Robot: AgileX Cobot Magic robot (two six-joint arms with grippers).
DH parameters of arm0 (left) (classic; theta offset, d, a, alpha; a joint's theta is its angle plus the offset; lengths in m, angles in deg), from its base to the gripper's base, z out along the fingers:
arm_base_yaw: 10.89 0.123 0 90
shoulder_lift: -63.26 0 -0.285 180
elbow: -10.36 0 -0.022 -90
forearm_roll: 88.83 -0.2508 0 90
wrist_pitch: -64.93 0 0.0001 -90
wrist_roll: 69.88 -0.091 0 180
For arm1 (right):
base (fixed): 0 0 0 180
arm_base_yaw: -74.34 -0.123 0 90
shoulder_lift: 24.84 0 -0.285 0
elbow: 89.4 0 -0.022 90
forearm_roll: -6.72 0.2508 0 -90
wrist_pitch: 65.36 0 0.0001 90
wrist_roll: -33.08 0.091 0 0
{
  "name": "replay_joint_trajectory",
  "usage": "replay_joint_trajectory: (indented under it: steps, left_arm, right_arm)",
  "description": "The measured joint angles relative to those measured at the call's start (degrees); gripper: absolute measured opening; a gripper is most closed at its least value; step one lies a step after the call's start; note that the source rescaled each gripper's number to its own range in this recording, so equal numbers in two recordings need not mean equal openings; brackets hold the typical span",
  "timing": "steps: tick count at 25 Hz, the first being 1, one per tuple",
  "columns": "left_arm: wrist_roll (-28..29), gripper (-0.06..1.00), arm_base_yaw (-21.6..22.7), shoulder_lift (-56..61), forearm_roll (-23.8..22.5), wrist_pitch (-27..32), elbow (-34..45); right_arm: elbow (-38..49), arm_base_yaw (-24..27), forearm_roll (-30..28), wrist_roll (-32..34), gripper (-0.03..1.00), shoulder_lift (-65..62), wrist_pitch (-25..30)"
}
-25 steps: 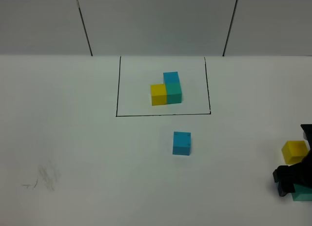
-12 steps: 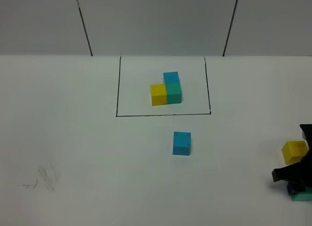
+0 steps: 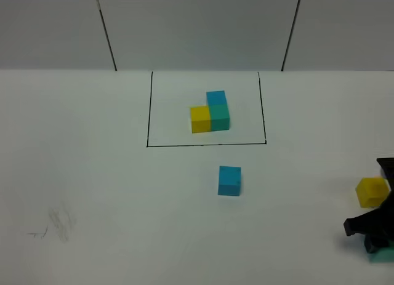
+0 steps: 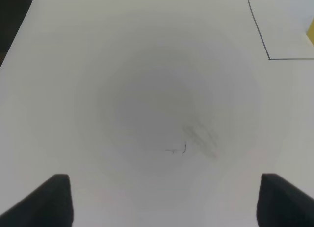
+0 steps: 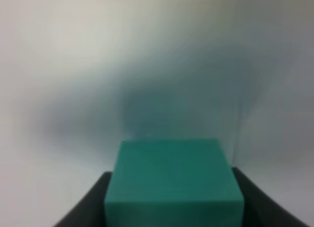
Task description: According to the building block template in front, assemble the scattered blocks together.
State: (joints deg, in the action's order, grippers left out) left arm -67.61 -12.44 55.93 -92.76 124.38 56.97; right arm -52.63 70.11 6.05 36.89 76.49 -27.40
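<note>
White table (image 3: 92,174) carries everything. The left gripper (image 4: 164,200) hangs above its left side, fingers (image 4: 44,202) wide apart. The right gripper (image 3: 375,243), at the near right edge, is clamped on the teal-green cube (image 5: 174,180); the yellow cube (image 3: 372,191) lies just beyond it.

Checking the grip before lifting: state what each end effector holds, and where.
Right end effector grips the green block by opposite sides. Left end effector holds nothing.

Lighting bright, diffuse; shadows faint. Exterior high view sharp. Right wrist view blurred beyond teal-green block (image 5: 174,180); left wrist view centre shaded.
</note>
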Motion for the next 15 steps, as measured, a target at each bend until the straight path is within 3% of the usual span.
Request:
replay_joint_trajectory:
  steps: [9, 15]
  left_arm:
    - [0.0, 0.71, 0.0, 0.0, 0.0, 0.0, 0.0]
    - [-0.1, 0.71, 0.0, 0.0, 0.0, 0.0, 0.0]
  right_arm:
    - [0.0, -19.1, 2.5, 1.8, 0.29, -17.5, 3.9]
    - [0.0, -28.9, 0.7, 16.2, 0.29, -23.4, 1.9]
